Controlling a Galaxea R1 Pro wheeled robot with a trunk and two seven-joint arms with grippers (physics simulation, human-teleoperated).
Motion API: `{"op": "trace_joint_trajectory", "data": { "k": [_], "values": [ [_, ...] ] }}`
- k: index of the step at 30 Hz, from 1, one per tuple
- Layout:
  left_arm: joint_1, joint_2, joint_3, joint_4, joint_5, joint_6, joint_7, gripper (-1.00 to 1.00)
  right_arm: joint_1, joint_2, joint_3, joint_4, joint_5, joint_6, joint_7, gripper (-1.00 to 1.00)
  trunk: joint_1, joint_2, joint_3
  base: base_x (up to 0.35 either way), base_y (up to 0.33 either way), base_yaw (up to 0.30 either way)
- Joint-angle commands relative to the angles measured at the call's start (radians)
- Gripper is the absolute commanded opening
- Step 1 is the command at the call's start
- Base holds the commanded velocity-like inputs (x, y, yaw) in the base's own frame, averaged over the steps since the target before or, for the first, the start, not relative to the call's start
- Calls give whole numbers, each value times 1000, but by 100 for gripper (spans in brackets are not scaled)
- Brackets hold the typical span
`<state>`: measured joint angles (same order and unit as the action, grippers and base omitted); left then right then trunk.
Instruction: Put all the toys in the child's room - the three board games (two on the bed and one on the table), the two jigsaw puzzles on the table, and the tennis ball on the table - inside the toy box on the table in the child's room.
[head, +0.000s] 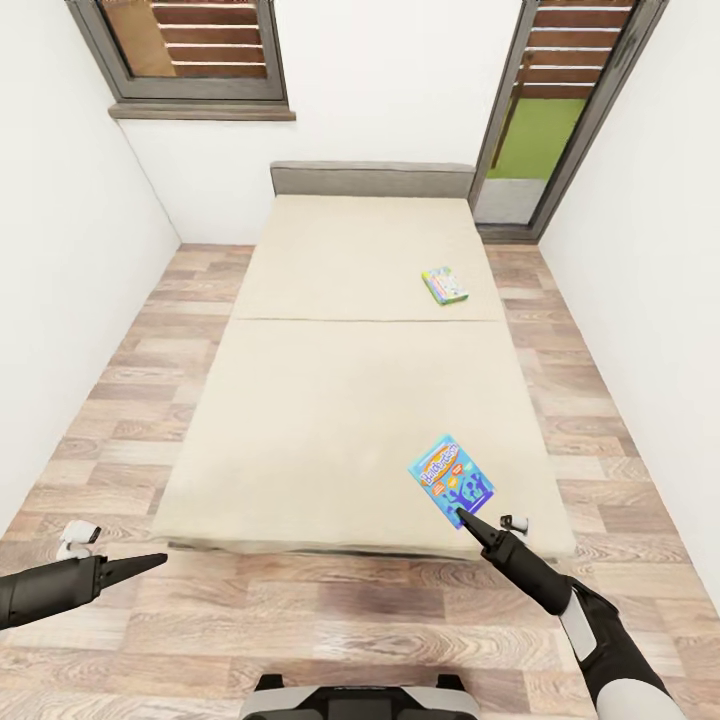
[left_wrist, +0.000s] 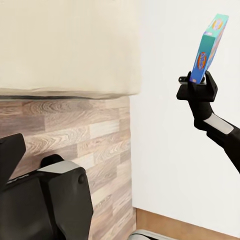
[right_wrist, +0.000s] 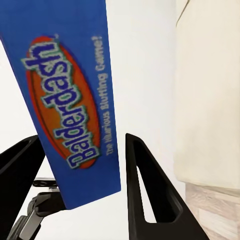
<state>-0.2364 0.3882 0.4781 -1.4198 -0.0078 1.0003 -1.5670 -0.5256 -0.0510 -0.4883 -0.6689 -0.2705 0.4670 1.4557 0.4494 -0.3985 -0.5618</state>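
**Blue game box lifted off the bed**

Blue Balderdash box (head: 452, 479), held upright in the clenched right gripper (head: 463, 515), hangs above the bed (head: 330, 420) near its foot. A second game (head: 445, 285) lies farther up the mattress. Next: carry it to the toy box. Left gripper (head: 150, 563) idle; whether it is released or clenched is unclear.

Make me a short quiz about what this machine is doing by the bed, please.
1. True or false: the right claw holds the blue game by one edge.
2. What word is printed large on that game?
3. Where is the second game? A) on the floor B) on the bed's far panel C) in the left claw

Key
1. True: the left wrist view shows the game standing up out of the claw.
2. Balderdash.
3. B, near the bed's right edge.
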Motion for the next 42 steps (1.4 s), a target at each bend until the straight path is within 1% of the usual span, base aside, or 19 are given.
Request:
{"op": "trace_joint_trajectory", "data": {
  "k": [1,15,23,42],
  "values": [
    [0,0,0,0,-1,11,-4,100,-1,2,-1,0,-1,10,3,-100,1,-1,0,0,0,0],
    [-1,3,1,1,-1,11,-4,100,-1,2,-1,0,-1,10,5,-100,1,-1,23,0,0,0],
    [-1,6,1,1,-1,11,-4,100,-1,-5,-1,0,-1,11,5,-100,1,-1,36,0,0,0],
    [-1,6,2,1,-1,11,-4,100,-1,-2,-1,0,-1,10,4,-100,1,-1,67,0,0,0]
  ]
}}
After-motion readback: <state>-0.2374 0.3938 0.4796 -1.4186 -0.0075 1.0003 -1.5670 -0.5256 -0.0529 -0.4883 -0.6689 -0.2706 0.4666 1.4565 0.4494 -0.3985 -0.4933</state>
